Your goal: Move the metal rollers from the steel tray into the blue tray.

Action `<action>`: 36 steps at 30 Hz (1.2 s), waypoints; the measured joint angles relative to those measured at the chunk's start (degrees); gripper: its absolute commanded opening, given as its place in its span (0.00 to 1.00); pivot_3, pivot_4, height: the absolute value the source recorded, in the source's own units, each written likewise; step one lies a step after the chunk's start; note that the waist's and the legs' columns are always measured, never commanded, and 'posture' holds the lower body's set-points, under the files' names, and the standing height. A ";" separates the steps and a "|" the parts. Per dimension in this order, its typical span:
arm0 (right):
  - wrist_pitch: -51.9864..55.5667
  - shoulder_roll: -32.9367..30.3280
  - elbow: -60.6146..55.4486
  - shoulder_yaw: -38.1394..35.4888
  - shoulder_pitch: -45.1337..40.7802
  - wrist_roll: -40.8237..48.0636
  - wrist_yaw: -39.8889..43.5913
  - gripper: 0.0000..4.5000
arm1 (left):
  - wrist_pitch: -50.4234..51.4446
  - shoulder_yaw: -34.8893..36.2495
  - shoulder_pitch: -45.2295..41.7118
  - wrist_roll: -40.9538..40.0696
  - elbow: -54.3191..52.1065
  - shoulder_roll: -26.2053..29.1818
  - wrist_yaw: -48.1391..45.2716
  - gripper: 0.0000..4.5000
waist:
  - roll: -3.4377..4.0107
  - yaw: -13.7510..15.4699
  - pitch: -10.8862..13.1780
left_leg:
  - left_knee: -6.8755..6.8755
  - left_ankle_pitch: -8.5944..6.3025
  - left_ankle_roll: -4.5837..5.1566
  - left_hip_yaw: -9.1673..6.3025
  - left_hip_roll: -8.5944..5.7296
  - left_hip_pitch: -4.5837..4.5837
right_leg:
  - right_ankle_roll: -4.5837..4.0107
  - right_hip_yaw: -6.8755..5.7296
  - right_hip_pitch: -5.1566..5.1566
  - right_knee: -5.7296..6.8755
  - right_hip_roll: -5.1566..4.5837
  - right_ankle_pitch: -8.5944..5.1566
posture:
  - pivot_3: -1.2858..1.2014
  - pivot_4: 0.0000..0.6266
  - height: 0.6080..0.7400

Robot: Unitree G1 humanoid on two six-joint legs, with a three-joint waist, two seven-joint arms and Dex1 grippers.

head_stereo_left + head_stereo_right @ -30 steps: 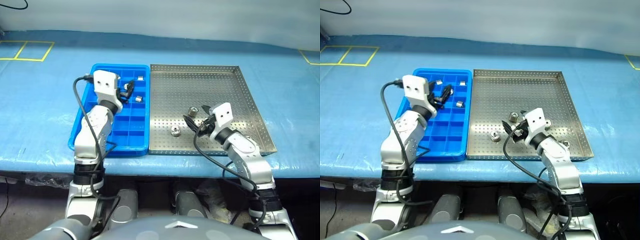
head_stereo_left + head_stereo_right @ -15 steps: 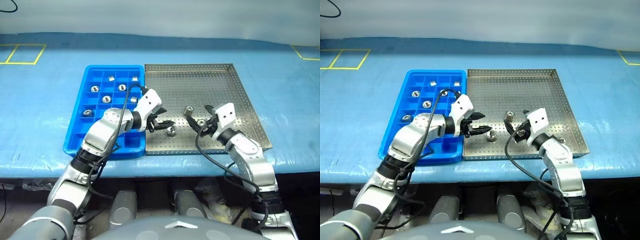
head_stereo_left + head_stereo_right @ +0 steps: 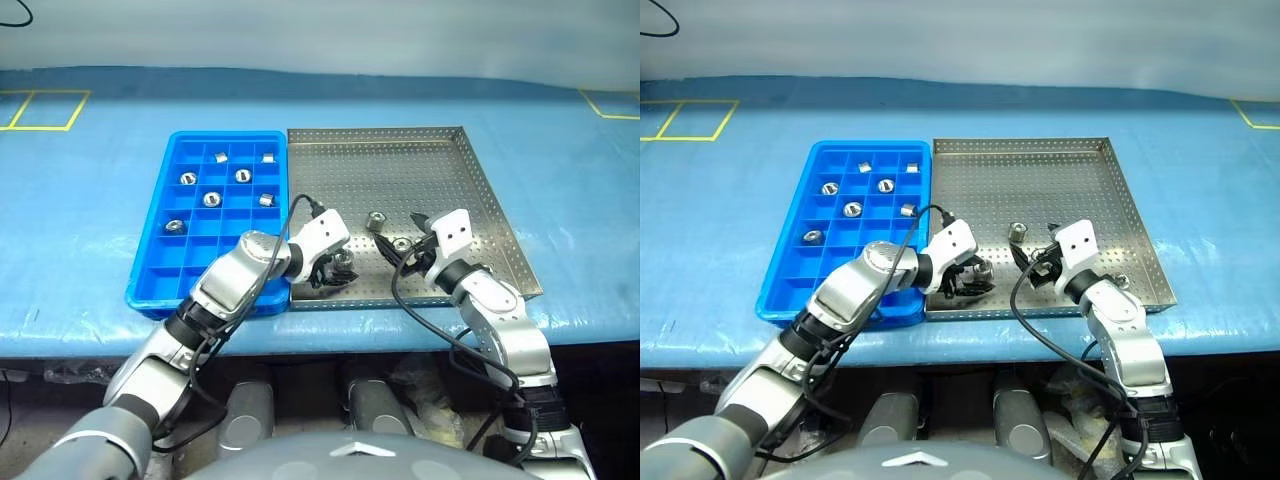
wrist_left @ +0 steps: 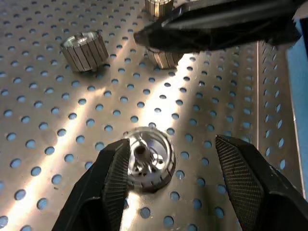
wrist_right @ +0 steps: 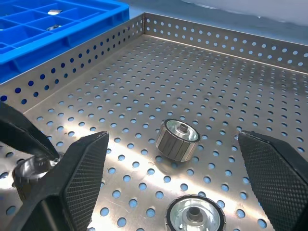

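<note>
While both arms reach over the large flat square grey perforated steel tray [image 3: 430, 165], the left gripper [image 3: 966, 279] sits low at the tray's 7 o'clock corner w/ its two black fingers [image 4: 111, 185] partway apart, straddling one short shiny ring-like metal roller [image 4: 148, 158]; the roller stands on the tray floor btwn the fingers, close to one finger, w/ a clear gap to the other, so nothing is clamped or lifted. Right gripper [image 3: 400, 247] hovers near the tray's middle, fingers [image 5: 274, 173] spread wide, holding nothing. Btwn its fingers in the right wrist view, a second roller [image 5: 177, 139] lies tilted on the floor and a third [image 5: 195, 215] stands upright nearer the cam; in the eye views these are the rollers at approx the tray's centre-low area, one [image 3: 378, 220] at 11 o'clock from the right gripper, another [image 3: 401, 243] right at its fingertips. One more roller [image 3: 1121, 282] rests by the right wrist toward the tray's 5 o'clock corner. Touching the steel tray's 9 o'clock side is the bright blue rectangular plastic tray w/ square compartments [image 3: 160, 255]; seven rollers [image 3: 211, 199] sit in separate cells in its upper half, at 12 o'clock end. Both trays lie on a blue table cover [image 3: 90, 240].
</note>
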 measured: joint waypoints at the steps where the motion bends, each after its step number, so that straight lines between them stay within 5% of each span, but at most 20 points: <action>1: 0.00 0.00 -0.61 -0.06 0.32 0.01 -0.04 1.00 | -0.49 -0.82 -0.16 1.10 -0.02 0.24 0.21 0.67 | 0.01 0.00 -0.02 | 0.00 0.00 0.00 0.00 0.00 0.02 | 0.00 0.00 0.02 0.00 0.00 0.00 | 0.55 0.24 1.00; 4: 0.01 0.00 -1.13 -0.18 0.75 0.03 -0.14 1.00 | -1.22 -0.84 0.05 1.81 0.21 -0.24 0.47 0.56 | 0.03 -0.02 -0.04 | 0.04 0.00 0.00 0.00 0.00 0.02 | 0.00 0.00 0.03 0.00 0.00 0.00 | 0.55 0.24 1.00; 9: 0.02 0.00 -1.15 -0.35 0.88 0.06 -0.38 1.00 | -1.46 1.69 1.89 1.47 0.04 -1.93 0.80 0.20 | 0.23 -0.06 -0.16 | 0.05 0.00 0.01 0.01 0.00 0.02 | 0.00 0.00 0.04 0.00 -0.01 0.00 | 0.55 0.24 1.00; 19: -0.01 0.32 -0.60 -0.08 -0.79 0.02 -0.16 1.00 | -1.25 11.84 6.93 -1.52 -2.40 -6.84 8.58 0.18 | 0.36 -0.07 -0.23 | 0.07 0.01 0.03 0.00 0.02 -0.01 | 0.04 0.00 -0.01 0.04 0.02 0.03 | 0.58 0.24 1.00; 27: -0.14 0.60 2.18 1.27 -3.38 -0.39 1.27 1.00 | -3.47 29.12 11.29 6.69 -16.63 -9.96 33.49 0.18 | 0.35 0.68 -0.21 | -0.03 0.00 0.04 -0.02 0.00 -0.02 | 0.10 0.01 0.01 -0.05 -0.01 0.07 | 0.59 0.24 1.00; 36: -0.45 1.12 4.97 2.54 -4.19 -0.48 2.50 1.00 | 8.26 34.71 29.52 0.42 -37.15 -9.07 31.57 0.18 | 0.24 3.19 -0.15 | 0.03 -0.06 0.12 0.01 0.00 -0.09 | 0.08 -0.04 0.00 -0.17 -0.07 0.06 | 0.62 0.24 1.00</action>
